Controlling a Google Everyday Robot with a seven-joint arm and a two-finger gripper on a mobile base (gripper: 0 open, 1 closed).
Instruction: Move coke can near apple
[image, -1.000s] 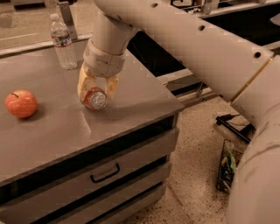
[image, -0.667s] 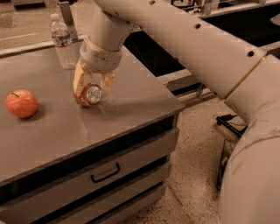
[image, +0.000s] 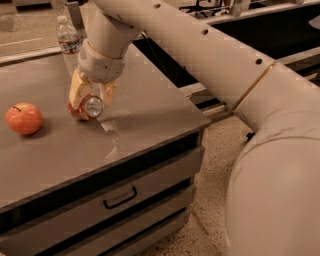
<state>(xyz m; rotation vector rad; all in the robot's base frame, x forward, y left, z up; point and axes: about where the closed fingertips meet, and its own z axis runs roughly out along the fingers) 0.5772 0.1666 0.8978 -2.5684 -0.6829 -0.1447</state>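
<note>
The coke can (image: 87, 107), red with a silver end facing the camera, is tilted on its side just above the grey cabinet top (image: 145, 112). My gripper (image: 90, 97) is shut on the coke can, its cream fingers (image: 76, 89) on either side of it. The apple (image: 23, 118), red-orange with a short stem, sits on the top at the far left, about one can-length to the left of the can.
A clear plastic water bottle (image: 68, 44) with a white cap stands at the back of the top, behind the gripper. The cabinet has drawers with a dark handle (image: 119, 198) on its front. Speckled floor (image: 210, 210) lies to the right.
My gripper has carried the coke can leftward across the top, toward the apple. The apple and the bottle have not moved.
</note>
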